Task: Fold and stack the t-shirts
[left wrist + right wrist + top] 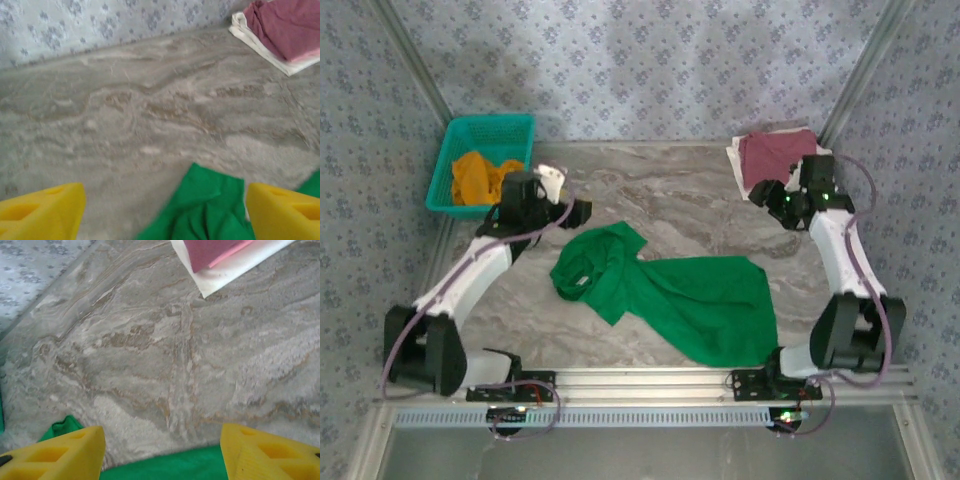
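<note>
Teal plastic mesh basket [485, 150] sits well left of and beyond the bright green cloth t-shirt [690, 300], with a bunched orange cloth t-shirt [478, 178] lying inside it. The green shirt itself lies unfolded and rumpled on the grey marbled tabletop [670, 190]. Its left end is gathered in a heap and its broader body spreads to the right. Left gripper [165, 202] is just beyond the green shirt's gathered left end, between that shirt and the basket. Its yellow fingers [40, 212] are spread wide with nothing between them, and a fold of green shows low between them. Right gripper [162, 452] is beyond the green shirt's right end. Its yellow fingers [270, 452] are likewise spread wide and empty, over bare marble, with the green edge below. Farther right and beyond, well apart from the green shirt, a folded maroon-pink cloth t-shirt [775, 152] rests on top of a folded white cloth t-shirt [735, 162].
</note>
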